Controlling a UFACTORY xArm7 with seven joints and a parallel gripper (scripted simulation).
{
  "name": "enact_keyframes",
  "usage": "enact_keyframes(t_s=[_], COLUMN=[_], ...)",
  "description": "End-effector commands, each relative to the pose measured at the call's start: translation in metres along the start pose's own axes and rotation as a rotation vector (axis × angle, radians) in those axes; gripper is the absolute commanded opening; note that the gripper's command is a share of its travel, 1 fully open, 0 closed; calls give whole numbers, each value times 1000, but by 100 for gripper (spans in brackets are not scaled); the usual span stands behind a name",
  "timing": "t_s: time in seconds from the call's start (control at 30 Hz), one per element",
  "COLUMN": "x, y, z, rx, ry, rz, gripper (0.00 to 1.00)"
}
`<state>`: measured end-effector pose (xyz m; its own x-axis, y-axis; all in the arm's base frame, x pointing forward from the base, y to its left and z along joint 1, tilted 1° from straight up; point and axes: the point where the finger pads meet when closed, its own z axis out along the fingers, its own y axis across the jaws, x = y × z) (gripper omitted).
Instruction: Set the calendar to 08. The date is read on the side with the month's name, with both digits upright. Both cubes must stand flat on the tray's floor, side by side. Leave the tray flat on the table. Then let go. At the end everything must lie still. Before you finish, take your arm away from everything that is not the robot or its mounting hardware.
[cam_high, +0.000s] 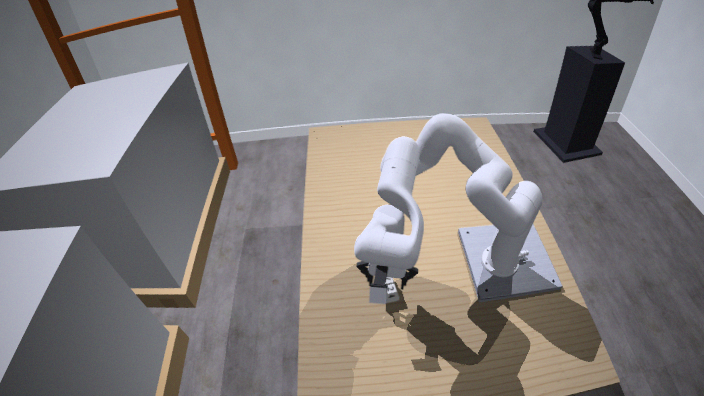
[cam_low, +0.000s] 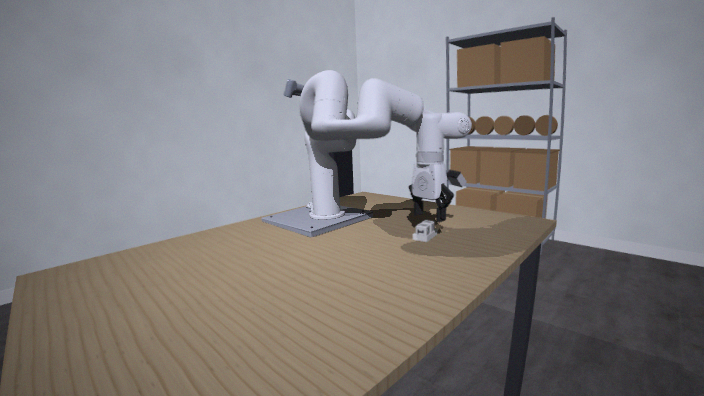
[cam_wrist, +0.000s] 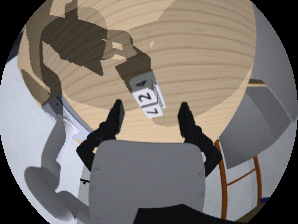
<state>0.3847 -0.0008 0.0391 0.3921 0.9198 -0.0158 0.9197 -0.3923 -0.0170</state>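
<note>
So the end effector (cam_high: 388, 285) (cam_low: 430, 216) (cam_wrist: 151, 107) is wide open and holding nothing, its two black fingers spread well apart and pointing down toward the surface (cam_high: 340, 200) (cam_low: 225, 300) (cam_wrist: 200, 40). The calendar is sitting on the surface, low down and near the fingertips, but it's not gripped. In the wrist view it shows up ahead of the gap between the fingers, turned at an angle to them. You can make out two pale cubes, right beside each other: the near one (cam_wrist: 152, 110) has what looks like a 7 facing up, and the far one (cam_wrist: 144, 96) has a 2 facing up, with a 4 on its shaded side. A thin white strip of the tray (cam_low: 416, 237) (cam_wrist: 159, 96) runs along the cubes. Can't read the month side in any view, so I can't tell what date it's showing. The grey block (cam_high: 378, 294) (cam_low: 457, 178) on the wrist sticks out to one side of the end effector and covers part of the calendar from above. Off to the side, well apart from the end effector, the arm (cam_high: 398, 167) (cam_low: 325, 180) stands on its grey base plate (cam_high: 470, 242) (cam_low: 311, 232), with the arm's shadow falling across the surface around the calendar.
</note>
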Motion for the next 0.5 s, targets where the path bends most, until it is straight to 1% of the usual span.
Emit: enact_keyframes(t_s=[0.0, 0.27, 0.37, 0.47], x=[-4, -5, -5, -9], y=[23, 27, 29, 48], z=[-1, -1, -1, -1], rx=[2, 2, 2, 2], ry=[3, 3, 3, 3], rz=[-65, -112, -221, -239], gripper=[100, 100, 100, 100])
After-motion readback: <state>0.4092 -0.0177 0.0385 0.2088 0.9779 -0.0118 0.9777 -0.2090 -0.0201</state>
